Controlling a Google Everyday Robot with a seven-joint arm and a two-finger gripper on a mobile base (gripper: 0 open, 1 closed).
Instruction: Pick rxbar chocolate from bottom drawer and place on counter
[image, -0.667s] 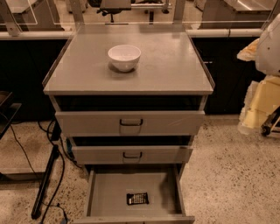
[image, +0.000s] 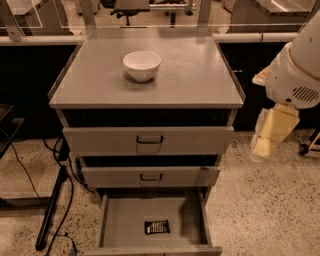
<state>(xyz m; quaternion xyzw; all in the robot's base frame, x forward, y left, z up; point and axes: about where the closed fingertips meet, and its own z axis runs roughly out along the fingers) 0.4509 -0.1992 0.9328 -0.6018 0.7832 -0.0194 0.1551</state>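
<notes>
The rxbar chocolate (image: 157, 227), a small black wrapper with pale lettering, lies flat near the front middle of the open bottom drawer (image: 125, 220). The counter (image: 190, 75) is the cabinet's broad grey top, with a white bowl on it. My gripper (image: 262, 149) hangs pale yellow below the white arm joint (image: 295, 75). It is to the right of the cabinet above the height of the counter. It is well above and to the right of the bar and touches nothing.
A white bowl (image: 142, 65) stands near the middle of the counter. The two upper drawers (image: 150, 141) are slightly pulled out above the bottom one. Black cables and a stand (image: 52, 205) lie on the speckled floor at the left.
The arm and gripper have moved a little to the left and down, closer to the cabinet's right side. The bar, drawers and bowl have not moved.
</notes>
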